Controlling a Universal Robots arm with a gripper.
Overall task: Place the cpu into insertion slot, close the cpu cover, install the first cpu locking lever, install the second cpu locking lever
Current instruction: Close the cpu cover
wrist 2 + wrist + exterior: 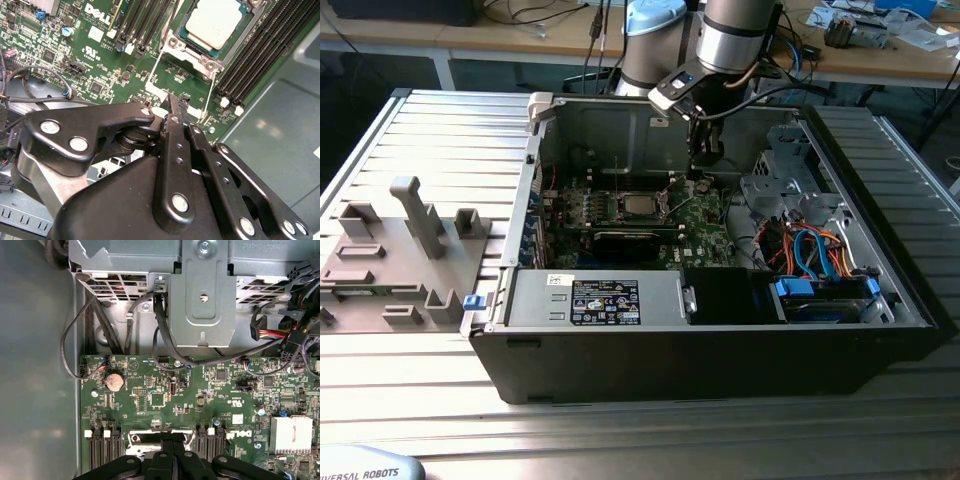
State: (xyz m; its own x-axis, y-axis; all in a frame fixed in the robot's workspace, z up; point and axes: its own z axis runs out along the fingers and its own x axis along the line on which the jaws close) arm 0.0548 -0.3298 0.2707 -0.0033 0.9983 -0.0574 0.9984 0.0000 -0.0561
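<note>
The cpu [215, 22] lies in the insertion slot [239, 36] on the green motherboard [95, 65], its pale silver top facing up; in the exterior view the cpu [638, 207] sits mid-board. The silver cpu cover [176, 43] stands open, raised off it. The open cover reaches from the socket toward my gripper [175, 106]. The black fingers [170, 150] are pressed together, their tips just off the socket's corner and close to the cover; I cannot tell whether they pinch it. In the exterior view the gripper [701, 176] hangs low over the board, to the right of the socket.
Black memory slots [260, 55] flank the socket. A metal drive cage [202, 300] and black cables [160, 335] stand beside the board, and the case wall [610, 125] rises behind it. A silver power supply [610, 300] fills the case front. Grey fixture blocks [420, 215] are on the exterior view's left.
</note>
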